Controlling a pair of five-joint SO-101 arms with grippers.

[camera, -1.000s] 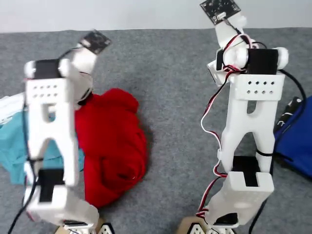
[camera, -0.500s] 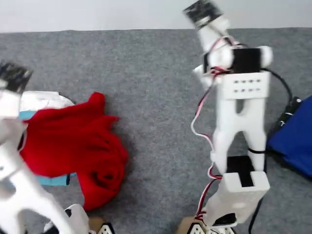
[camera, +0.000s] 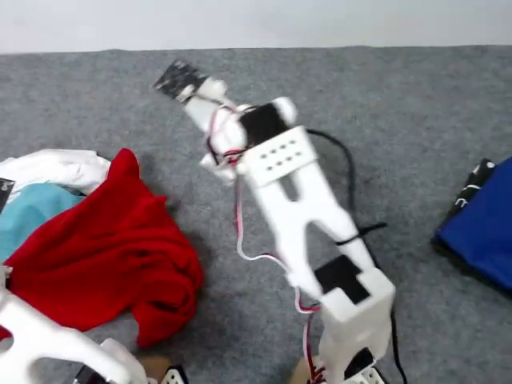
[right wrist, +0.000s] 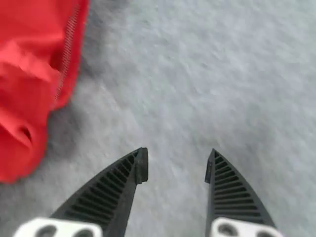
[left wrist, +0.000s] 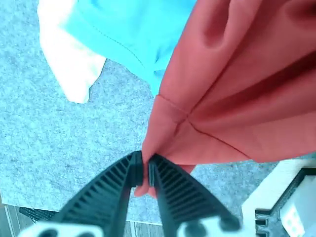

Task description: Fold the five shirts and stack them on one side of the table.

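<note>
- Grey felt-like table cover fills my high view, with a pale wall strip along the 12 o'clock edge.
- I see the red shirt crumpled in a loose heap at about 8 o'clock on the table, not folded.
- It lies partly over a teal shirt, which in turn touches a white shirt toward 9 o'clock.
- A blue shirt sits at the 3 o'clock edge, well apart from the others. A small black item rests against its 11 o'clock side; I cannot tell what it is.
- My left gripper is clenched on a seamed edge of the red shirt, jaws pinched together with cloth between them.
- In that wrist view the teal shirt and white shirt lie on the cover beyond the held edge.
- My left arm shows at the 7 o'clock corner of the high view.
- My right arm slants from 6 o'clock up toward 11 o'clock, its wrist near the table's middle.
- My right gripper is released, jaws spread over bare grey cover and holding nothing, with the red shirt near one jaw but apart from it.
</note>
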